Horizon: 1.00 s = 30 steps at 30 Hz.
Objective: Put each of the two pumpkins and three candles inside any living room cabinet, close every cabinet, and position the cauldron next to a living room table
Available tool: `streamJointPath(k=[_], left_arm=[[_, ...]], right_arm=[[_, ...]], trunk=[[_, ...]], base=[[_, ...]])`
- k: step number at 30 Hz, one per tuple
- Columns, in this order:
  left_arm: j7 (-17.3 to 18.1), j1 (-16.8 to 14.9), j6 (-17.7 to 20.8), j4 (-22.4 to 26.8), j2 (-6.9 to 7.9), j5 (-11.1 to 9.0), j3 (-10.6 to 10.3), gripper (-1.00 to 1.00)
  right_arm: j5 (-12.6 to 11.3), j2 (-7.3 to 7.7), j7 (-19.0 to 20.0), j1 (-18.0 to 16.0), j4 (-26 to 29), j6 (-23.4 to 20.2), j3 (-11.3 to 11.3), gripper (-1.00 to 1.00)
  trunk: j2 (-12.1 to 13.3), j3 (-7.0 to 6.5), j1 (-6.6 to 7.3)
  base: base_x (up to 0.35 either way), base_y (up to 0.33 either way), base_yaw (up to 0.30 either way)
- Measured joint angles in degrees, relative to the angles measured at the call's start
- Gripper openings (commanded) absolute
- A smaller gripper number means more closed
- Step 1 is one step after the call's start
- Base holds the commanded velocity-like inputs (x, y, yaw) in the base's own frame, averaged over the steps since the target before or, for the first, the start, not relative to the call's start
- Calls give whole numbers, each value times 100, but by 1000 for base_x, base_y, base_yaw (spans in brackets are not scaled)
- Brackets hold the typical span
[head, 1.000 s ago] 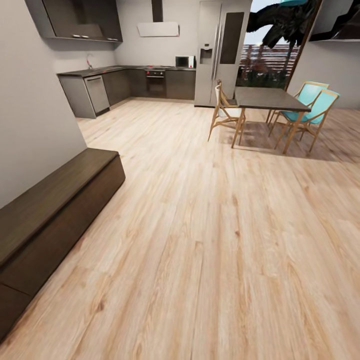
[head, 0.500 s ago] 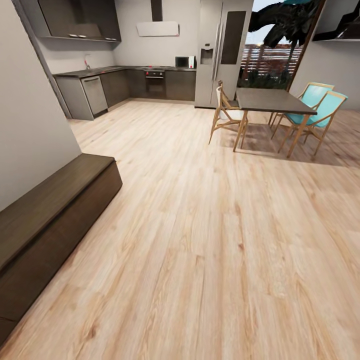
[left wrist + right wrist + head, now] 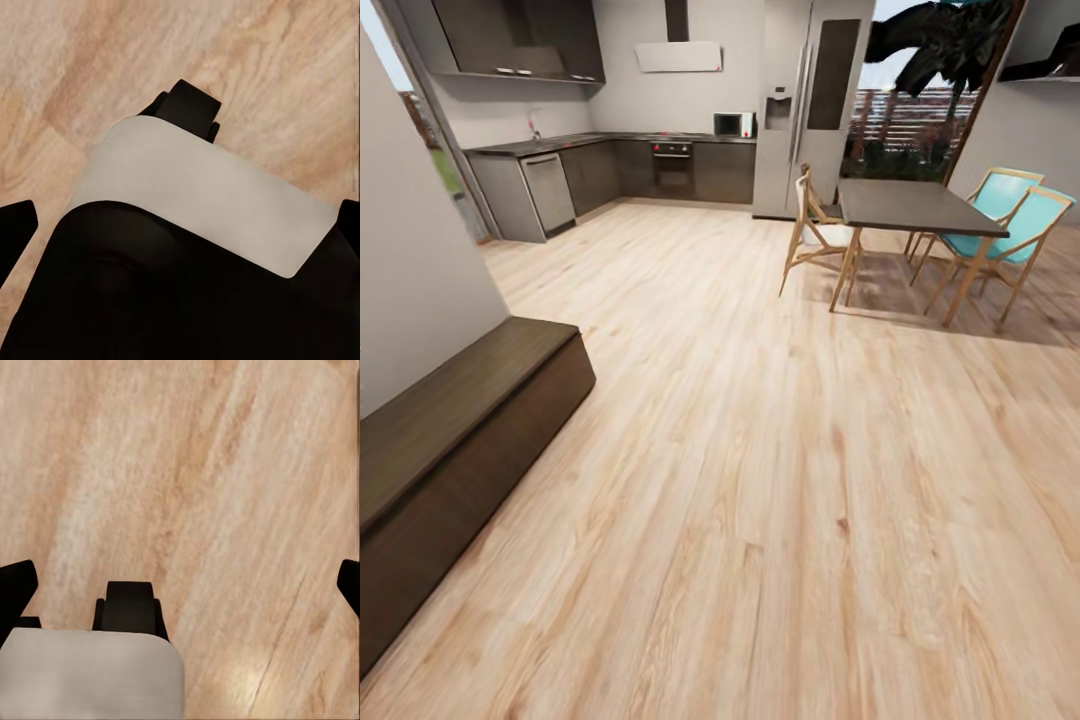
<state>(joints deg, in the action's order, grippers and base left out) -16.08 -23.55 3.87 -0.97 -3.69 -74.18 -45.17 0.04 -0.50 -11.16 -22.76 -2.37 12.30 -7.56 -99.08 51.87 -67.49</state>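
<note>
Pale wood-plank floor (image 3: 780, 480) runs under everything, from the robot's feet to the kitchen at the far wall. Over those planks the left claw (image 3: 180, 225) shows its two dark fingertips (image 3: 16, 225) at opposite edges of its wrist view, spread wide apart, gripping nothing; part of the robot's own body, black with a light grey band, lies between them. The right claw (image 3: 180, 585) is spread just as wide, its fingertips (image 3: 16, 581) also at the picture's edges, holding nothing, with bare floor and a corner of the same grey-and-black body beneath it.

Farther out, in the head view, the cabinet (image 3: 460, 430), long, low and dark brown, stands against the left wall with its fronts shut. Well apart from it, at the right, a dark-topped dining table (image 3: 915, 205) stands among wooden chairs, two with turquoise seats (image 3: 1000, 235). Beyond are grey kitchen units (image 3: 610, 170) and a tall fridge (image 3: 810, 100).
</note>
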Motion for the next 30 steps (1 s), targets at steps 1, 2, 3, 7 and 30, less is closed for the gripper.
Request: streamJointPath(k=[1,2,3,7,30], left_arm=[[0,0,0,0,0,0,0,100],[0,0,0,0,0,0,0,100],[0,0,0,0,0,0,0,100],[0,0,0,0,0,0,0,100],[0,0,0,0,0,0,0,100]], right_arm=[[-1,-1,0,0,0,0,0,100],[-2,-1,0,0,0,0,0,100],[-3,-2,0,0,0,0,0,100],[-4,-3,0,0,0,0,0,100],[-4,-3,0,0,0,0,0,100]], trunk=[[0,0,0],[0,0,0],[0,0,0],[0,0,0],[0,0,0]], base=[[310,-175,249],[295,-193,271],[271,-225,283],[266,-231,285],[260,-235,286]])
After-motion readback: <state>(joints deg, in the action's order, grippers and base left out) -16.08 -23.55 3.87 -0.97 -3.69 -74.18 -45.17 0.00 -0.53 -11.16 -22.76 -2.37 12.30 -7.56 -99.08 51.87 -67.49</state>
